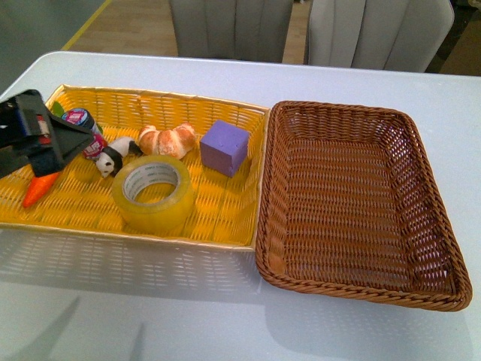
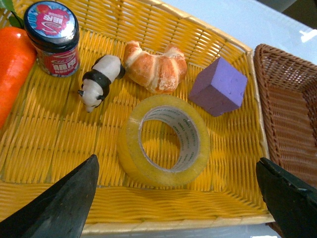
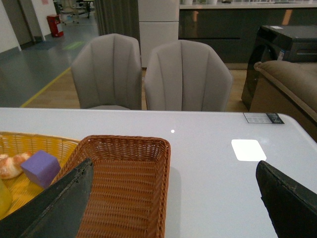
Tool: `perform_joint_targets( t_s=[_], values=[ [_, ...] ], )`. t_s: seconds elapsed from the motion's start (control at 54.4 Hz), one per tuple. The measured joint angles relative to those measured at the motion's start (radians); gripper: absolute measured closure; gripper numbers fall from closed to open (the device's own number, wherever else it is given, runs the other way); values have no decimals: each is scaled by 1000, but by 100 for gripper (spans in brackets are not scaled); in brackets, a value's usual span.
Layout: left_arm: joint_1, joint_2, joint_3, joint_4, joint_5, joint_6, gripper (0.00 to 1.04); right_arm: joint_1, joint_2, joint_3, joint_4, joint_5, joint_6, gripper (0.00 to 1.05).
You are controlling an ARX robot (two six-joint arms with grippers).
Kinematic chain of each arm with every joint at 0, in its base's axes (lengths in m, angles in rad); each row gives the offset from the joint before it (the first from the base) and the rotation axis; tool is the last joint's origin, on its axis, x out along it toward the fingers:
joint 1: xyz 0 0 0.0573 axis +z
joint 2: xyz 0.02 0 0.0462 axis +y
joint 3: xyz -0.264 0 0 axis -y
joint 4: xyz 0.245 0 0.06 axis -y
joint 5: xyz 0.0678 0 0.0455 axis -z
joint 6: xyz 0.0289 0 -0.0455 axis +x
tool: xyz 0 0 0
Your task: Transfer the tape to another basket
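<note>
Your left gripper (image 2: 177, 163) hangs wide open and empty left of the tape (image 1: 154, 204), centre of the left wrist view. Move right and down, straddling it (clear of the croissant (image 2: 156, 69)), then close.

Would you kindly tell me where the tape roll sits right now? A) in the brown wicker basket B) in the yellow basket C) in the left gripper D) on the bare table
B: the tape lies flat on the floor of the yellow basket, near the purple block; the left gripper is open, holding nothing.
</note>
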Motion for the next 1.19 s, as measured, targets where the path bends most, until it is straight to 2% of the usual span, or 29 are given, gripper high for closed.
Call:
perform_joint_targets(
  t_s=[0.184,0.515,1.011,1.195],
  values=[
    [-56,219,146,-41,-85,42,9,0,0,0,0,0,0,9],
    [-78,382,311,-129,-163,62,9,0,0,0,0,0,0,9],
    [-90,490,413,-205,-189,64,9,0,0,0,0,0,0,9],
    [-95,491,413,-213,-180,63,34,0,0,0,0,0,0,9]
  ],
)
